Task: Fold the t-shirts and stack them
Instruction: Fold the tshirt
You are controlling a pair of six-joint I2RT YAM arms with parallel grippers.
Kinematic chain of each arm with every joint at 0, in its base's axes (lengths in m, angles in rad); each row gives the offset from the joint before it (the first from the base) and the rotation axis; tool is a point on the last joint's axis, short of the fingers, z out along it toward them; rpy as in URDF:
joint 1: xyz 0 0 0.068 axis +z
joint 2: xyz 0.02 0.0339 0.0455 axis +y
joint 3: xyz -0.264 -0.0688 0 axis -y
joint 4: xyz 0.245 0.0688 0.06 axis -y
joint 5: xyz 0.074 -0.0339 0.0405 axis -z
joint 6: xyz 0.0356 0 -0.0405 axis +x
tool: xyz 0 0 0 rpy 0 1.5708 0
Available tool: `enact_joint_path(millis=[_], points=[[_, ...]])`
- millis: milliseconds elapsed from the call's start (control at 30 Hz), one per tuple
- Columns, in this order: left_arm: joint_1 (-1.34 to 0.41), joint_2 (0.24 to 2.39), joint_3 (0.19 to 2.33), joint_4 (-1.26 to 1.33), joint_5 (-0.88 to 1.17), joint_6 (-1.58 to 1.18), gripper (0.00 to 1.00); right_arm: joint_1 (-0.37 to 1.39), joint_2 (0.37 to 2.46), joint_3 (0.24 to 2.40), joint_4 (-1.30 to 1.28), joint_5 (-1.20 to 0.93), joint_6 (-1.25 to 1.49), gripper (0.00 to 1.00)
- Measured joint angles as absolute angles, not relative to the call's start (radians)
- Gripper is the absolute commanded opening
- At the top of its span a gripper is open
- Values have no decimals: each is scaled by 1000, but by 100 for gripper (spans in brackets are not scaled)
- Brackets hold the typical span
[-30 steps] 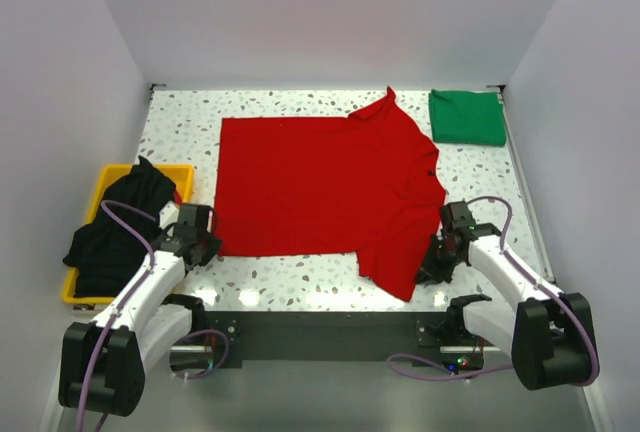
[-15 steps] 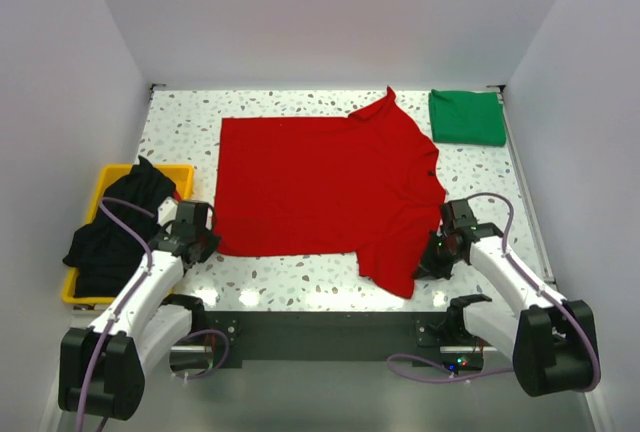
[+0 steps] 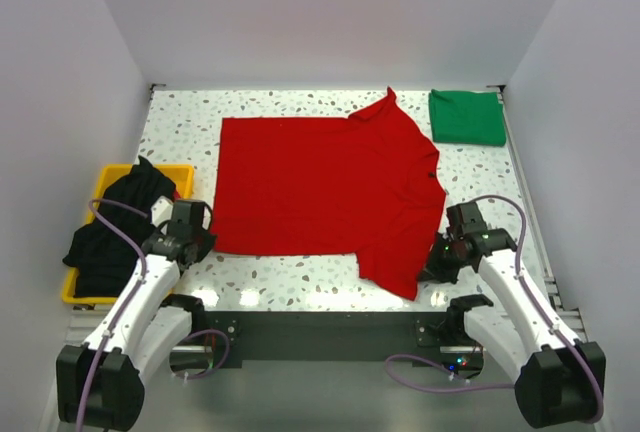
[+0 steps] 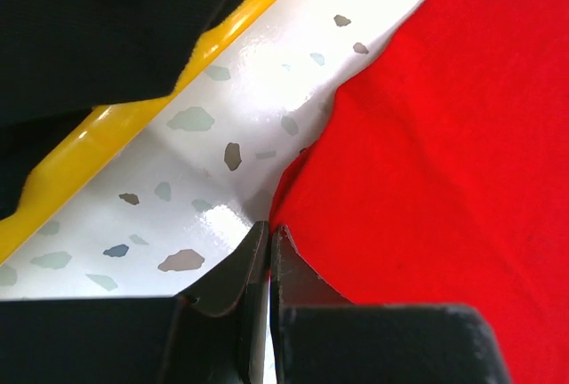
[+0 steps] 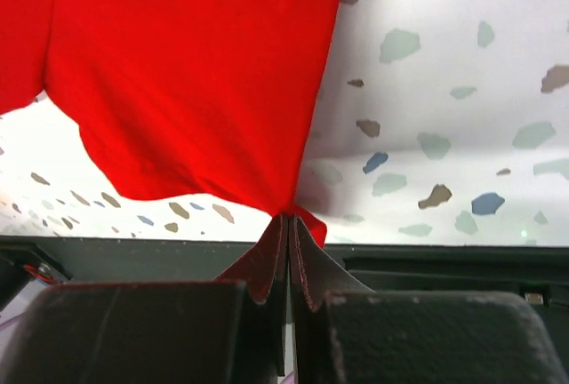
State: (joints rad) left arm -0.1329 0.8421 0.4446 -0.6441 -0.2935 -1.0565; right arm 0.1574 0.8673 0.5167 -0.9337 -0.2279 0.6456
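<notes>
Two clamps: left gripper [image 4: 269, 242] and right gripper [image 5: 289, 224] pinch red t-shirt [image 3: 320, 187] edge at fingertips; fold apparently starting, needing synchronized lift.

Strong, even light is falling from above onto the pale desk [image 3: 180, 122], and the red t-shirt [image 3: 320, 192] is glowing so saturated that its folds are barely showing. Nearward of the shirt, along the desk's front edge, glare is bleaching the speckled surface to white — small hotspots are shining there. Soft shadows are lying under the shirt's near hem. In the left wrist view the glossy desk is flaring just left of the shirt, and the yellow bin [image 4: 98, 126] beyond is catching a sheen. In both wrist views the jaws, closest to the lens, are looking dark and slightly soft — right of the shirt, the desk is washing out.
</notes>
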Motion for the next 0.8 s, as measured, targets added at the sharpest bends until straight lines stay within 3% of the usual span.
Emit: enact_joint_path(millis=[533, 800], points=[[-133, 781, 473, -704, -295, -1075, 0, 157, 786, 614, -1055, -228, 636, 0], [-133, 1098, 618, -583, -267, -1036, 0, 157, 1059, 763, -849, -228, 649, 0]])
